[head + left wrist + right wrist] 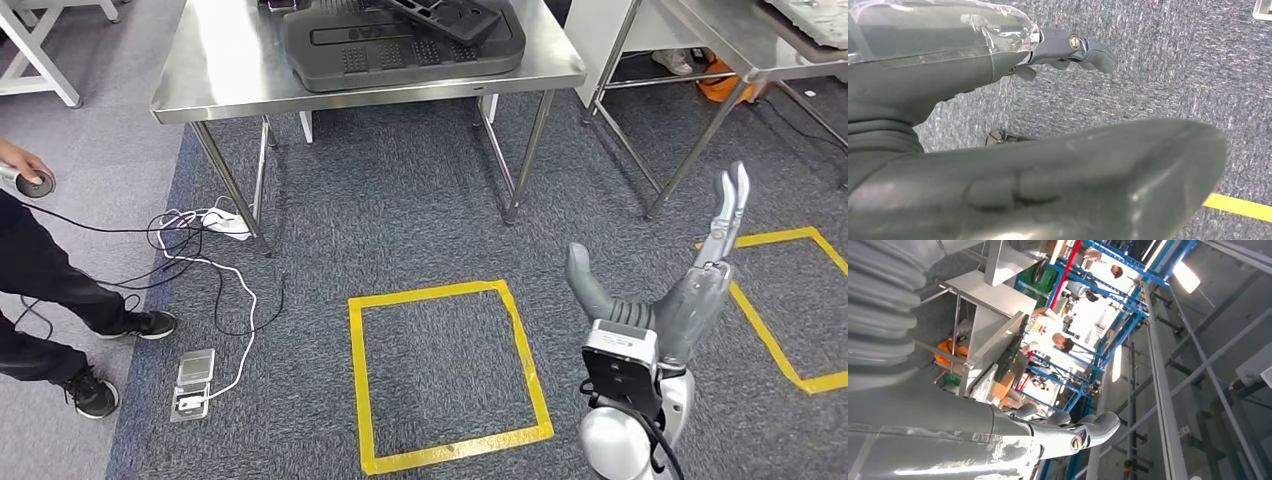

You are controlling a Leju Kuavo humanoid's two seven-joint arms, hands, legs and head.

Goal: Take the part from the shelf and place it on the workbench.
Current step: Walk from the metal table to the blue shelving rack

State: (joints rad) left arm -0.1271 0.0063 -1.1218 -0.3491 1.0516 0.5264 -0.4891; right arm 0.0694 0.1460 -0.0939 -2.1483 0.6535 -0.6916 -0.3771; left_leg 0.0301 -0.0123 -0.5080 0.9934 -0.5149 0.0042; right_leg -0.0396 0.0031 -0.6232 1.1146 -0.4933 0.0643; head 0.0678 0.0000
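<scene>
Dark part (400, 40) lies on steel tabletop (200, 85). Right hand (680, 290) raised over carpet, fingers apart, empty. Left hand (1068, 47) released. Yellow tape square (450, 375) and cables (200, 250) on floor; person (40, 270) nearby.

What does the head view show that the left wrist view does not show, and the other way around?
Head view alone: the stainless steel workbench carrying a large dark grey plastic part, the yellow tape square on the floor, a person's dark trouser legs and shoes, white cables with a power strip, and the raised open right hand.

Left wrist view alone: the left hand, close, with its dark fingers holding nothing.

Both: grey carpet and yellow floor tape.
</scene>
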